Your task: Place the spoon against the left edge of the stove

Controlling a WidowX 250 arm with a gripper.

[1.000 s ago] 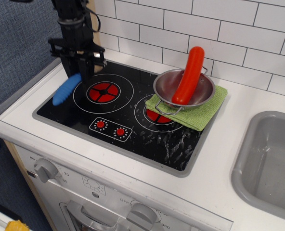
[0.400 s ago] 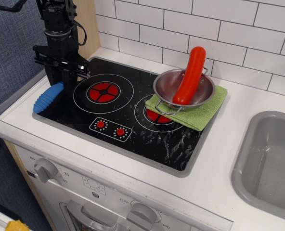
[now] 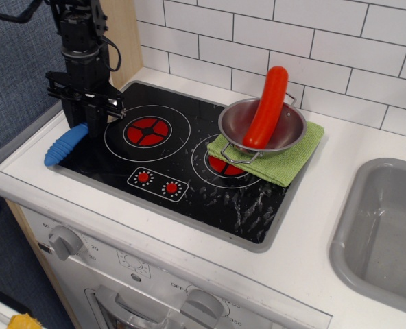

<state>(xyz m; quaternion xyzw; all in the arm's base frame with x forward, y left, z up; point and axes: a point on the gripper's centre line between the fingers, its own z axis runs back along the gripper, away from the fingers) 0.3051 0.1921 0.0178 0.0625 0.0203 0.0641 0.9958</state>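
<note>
The spoon's ribbed blue handle (image 3: pixel 64 144) slants down to the left over the left rim of the black stove (image 3: pixel 110 163). Its low end is at or just above the white counter; I cannot tell whether it touches. The spoon's metal bowl is hidden behind the gripper. The black gripper (image 3: pixel 85 120) hangs upright over the stove's left edge, beside the left burner (image 3: pixel 147 128), and its fingers are closed on the spoon's upper end.
A metal pan (image 3: pixel 263 125) holding a red sausage toy (image 3: pixel 265 107) sits on a green cloth (image 3: pixel 271 156) over the right burner. Two red dials (image 3: pixel 156 181) are at the stove front. A grey sink (image 3: pixel 385 233) is at the right. A tiled wall stands behind.
The gripper has carried the spoon leftward from beside the left burner to the stove's left edge. The blue handle now reaches past the rim and sits a little lower.
</note>
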